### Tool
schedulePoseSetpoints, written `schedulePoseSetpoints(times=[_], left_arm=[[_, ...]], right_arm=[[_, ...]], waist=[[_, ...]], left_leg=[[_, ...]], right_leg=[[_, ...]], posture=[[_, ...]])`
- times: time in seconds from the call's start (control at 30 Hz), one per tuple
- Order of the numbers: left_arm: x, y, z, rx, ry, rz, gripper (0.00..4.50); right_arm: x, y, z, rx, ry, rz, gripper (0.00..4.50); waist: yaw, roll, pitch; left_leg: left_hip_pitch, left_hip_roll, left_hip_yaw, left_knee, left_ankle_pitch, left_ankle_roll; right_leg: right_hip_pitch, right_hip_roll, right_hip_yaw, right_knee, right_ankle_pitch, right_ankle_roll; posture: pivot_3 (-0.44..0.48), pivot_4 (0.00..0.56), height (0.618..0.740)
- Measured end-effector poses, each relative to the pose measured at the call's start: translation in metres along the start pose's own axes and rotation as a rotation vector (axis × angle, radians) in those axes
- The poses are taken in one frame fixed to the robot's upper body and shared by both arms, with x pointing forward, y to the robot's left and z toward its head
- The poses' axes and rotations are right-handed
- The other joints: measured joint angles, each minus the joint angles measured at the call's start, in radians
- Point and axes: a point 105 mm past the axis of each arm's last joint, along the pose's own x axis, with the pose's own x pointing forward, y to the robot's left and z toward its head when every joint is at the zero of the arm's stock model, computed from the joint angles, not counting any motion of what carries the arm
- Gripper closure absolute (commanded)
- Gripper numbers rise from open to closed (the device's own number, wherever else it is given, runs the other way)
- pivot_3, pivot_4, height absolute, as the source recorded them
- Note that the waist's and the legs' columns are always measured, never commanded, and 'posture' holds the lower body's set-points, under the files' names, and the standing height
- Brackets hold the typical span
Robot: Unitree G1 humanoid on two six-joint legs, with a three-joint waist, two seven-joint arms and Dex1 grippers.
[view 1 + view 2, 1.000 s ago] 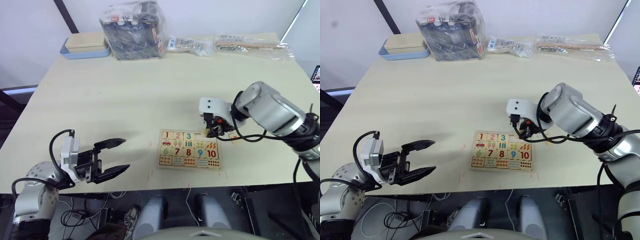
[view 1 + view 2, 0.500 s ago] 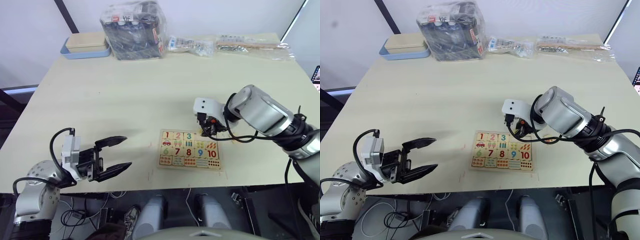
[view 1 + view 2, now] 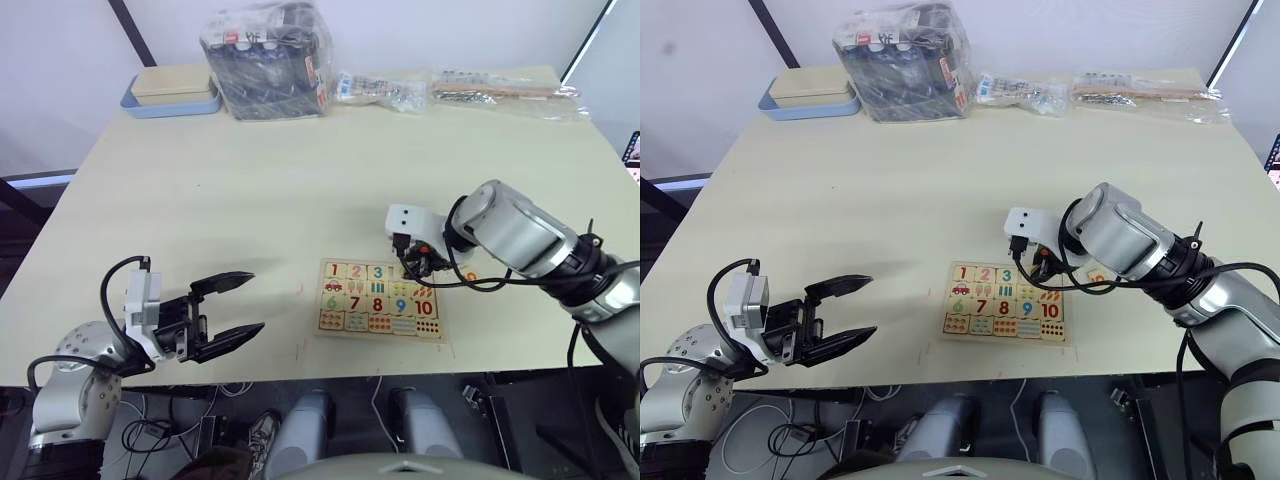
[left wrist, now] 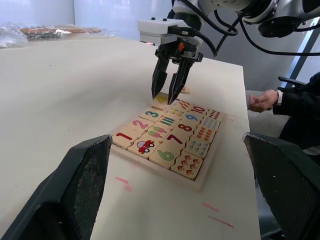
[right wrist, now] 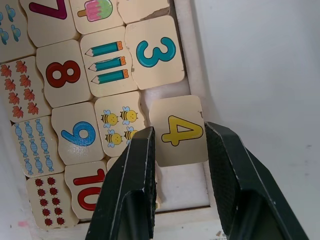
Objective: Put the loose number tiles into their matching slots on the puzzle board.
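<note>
Pale table [image 3: 250, 190], board [image 3: 380, 300]; room seemingly white-walled.

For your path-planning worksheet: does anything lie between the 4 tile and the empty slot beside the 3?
Nothing visible does. The 4 tile, between the right end effector's fingers, lies tilted over the board's rim, partly over the bare slot next to the 3 tile.

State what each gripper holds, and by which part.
The right gripper holds the 4 tile by its two opposite side edges, over the puzzle board. The left gripper is open and holds nothing.
</note>
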Motion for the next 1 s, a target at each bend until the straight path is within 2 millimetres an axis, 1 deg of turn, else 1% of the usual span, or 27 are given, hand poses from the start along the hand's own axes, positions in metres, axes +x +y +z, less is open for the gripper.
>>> schedulePoseSetpoints(times=[0.43, 0.73, 1.0], left_arm=[[-0.001, -0.0017, -0.0024, -0.007, -0.002, 0.005, 0.0], [-0.0008, -0.0012, -0.0017, -0.004, -0.003, 0.002, 0.0], [-0.0008, -0.0016, -0.0017, -0.004, -0.003, -0.003, 0.0]], right_arm=[[0.0015, 0.0008, 0.0015, -0.006, -0.005, -0.006, 3.6], [0.0052, 0.0068, 0.0049, -0.027, -0.015, 0.013, 3.6], [0.006, 0.0076, 0.0054, -0.039, -0.02, 0.016, 3.6]], waist=[[0.0, 0.0, 0.0], [-0.001, 0.0, 0.0], [-0.001, 0.0, 0.0]], left_leg=[[0.001, 0.0, 0.0, 0.0, 0.0, 0.001], [0.001, 0.0, 0.0, 0.0, 0.0, 0.0], [0.001, 0.0, 0.0, 0.0, 0.0, 0.0]], right_leg=[[0.0, 0.0, 0.0, 0.001, 0.0, 0.0], [0.0, 0.0, 0.0, 0.0, 0.0, 0.0], [0.0, 0.0, 0.0, 0.001, 0.0, 0.0]], posture=[[0.0, 0.15, 0.74], [0.0, 0.15, 0.74], [0.0, 0.15, 0.74]])
